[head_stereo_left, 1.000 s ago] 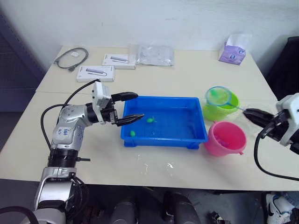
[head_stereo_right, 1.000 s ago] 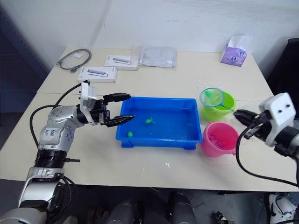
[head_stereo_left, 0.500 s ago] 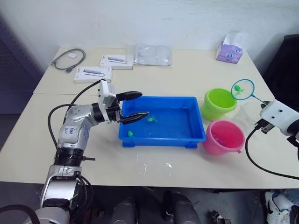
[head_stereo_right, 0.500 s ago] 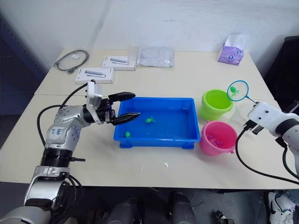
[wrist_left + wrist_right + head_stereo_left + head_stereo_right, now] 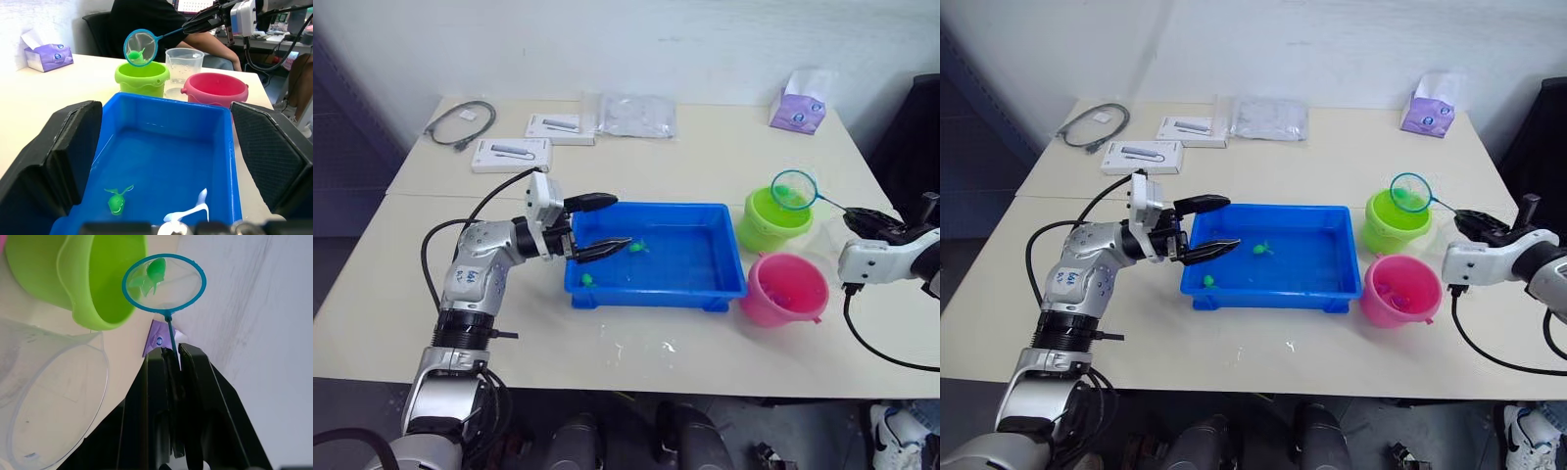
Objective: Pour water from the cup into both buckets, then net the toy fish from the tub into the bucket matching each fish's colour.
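My right gripper (image 5: 858, 218) is shut on the thin handle of the net (image 5: 793, 188). The blue hoop hangs over the far rim of the lime green bucket (image 5: 766, 223) with a green toy fish (image 5: 150, 273) in its mesh. The pink bucket (image 5: 787, 290) stands just in front of the green one. The clear cup (image 5: 184, 62) sits on the table between the buckets and my right arm. Two more green fish (image 5: 638, 247) (image 5: 590, 279) lie in the blue tub (image 5: 690, 266). My left gripper (image 5: 613, 223) is open, its fingers reaching over the tub's left end.
At the back of the table are a purple tissue box (image 5: 799, 108), a plastic bag (image 5: 636, 115), two flat white boxes (image 5: 513, 153) (image 5: 562, 126) and a grey coiled cable (image 5: 460, 122). A seated person (image 5: 146, 19) is beyond the table's right side.
The net, holding a green fish, swung out to the right of the green bucket and has come back over its rim. My left gripper stays open at the tub's left end.
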`<state>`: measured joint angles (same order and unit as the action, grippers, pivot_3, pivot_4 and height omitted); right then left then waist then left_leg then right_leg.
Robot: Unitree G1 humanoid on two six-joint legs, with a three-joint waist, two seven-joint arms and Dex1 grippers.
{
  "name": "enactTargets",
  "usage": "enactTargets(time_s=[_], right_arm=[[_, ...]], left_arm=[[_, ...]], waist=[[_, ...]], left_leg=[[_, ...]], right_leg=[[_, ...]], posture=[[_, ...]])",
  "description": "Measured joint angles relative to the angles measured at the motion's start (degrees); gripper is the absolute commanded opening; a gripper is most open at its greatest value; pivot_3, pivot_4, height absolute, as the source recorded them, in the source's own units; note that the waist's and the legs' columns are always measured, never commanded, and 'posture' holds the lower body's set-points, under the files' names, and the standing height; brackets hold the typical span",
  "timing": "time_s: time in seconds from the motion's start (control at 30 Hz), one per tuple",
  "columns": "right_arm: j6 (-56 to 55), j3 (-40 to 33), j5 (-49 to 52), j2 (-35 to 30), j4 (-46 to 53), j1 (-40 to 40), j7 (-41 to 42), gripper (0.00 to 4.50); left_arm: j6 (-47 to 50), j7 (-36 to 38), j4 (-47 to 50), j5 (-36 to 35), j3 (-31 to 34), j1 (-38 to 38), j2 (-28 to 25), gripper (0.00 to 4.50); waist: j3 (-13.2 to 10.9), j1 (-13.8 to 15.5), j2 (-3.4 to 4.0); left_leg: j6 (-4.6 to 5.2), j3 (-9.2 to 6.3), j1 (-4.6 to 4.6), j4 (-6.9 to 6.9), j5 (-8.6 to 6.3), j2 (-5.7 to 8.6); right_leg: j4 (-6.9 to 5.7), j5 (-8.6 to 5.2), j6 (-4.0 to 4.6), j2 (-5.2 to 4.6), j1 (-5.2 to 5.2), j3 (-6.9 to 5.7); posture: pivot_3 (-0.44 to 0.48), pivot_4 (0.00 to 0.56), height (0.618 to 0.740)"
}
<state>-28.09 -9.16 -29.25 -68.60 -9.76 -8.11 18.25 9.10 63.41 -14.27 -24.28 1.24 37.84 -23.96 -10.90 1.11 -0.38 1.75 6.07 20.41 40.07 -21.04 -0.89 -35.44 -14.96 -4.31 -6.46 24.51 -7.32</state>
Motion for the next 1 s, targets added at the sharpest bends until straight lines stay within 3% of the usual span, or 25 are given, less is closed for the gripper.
enactTargets(time_s=[0.37, 0.8, 0.93, 1.0], right_arm=[[-0.29, 0.75, -4.00, -0.72, 1.87, 3.04, 1.14, 0.00], [1.15, -0.64, -6.31, 1.12, 0.95, 1.29, -6.62, 0.00], [4.47, -2.88, 6.83, 5.74, 4.15, 0.01, -1.44, 0.00], [10.95, -1.87, 20.73, 8.96, 10.78, -1.03, 7.65, 0.00]], left_arm=[[-0.63, 0.78, -0.16, 0.16, 0.07, -0.14, -2.01, 4.49], [-0.67, 1.23, -0.14, 0.15, -0.03, -1.24, -2.19, 4.49], [-1.12, 1.24, -0.10, 0.15, 0.09, -2.11, -3.00, 4.49], [-1.64, 1.64, -0.13, 0.14, 0.44, -2.63, -4.36, 4.49]], waist=[[-0.01, -0.01, 0.01], [-0.01, 0.08, 0.03], [-0.01, -0.39, 0.02], [-0.02, -0.95, 0.02]], left_leg=[[-0.01, -0.01, 0.00, 0.00, 0.01, -0.03], [-0.01, -0.01, 0.01, 0.02, 0.01, -0.01], [-0.03, -0.04, -0.02, 0.01, 0.02, -0.09], [-0.06, -0.09, -0.02, 0.00, 0.04, -0.14]], right_leg=[[0.00, 0.00, 0.00, 0.02, -0.01, 0.00], [-0.01, 0.00, 0.00, 0.01, -0.02, 0.02], [0.02, 0.00, 0.01, 0.12, -0.05, 0.01], [0.00, 0.00, 0.01, 0.15, -0.05, -0.01]], posture=[[0.000, 0.150, 0.740], [0.000, 0.150, 0.740], [0.000, 0.150, 0.740], [0.000, 0.150, 0.740]])
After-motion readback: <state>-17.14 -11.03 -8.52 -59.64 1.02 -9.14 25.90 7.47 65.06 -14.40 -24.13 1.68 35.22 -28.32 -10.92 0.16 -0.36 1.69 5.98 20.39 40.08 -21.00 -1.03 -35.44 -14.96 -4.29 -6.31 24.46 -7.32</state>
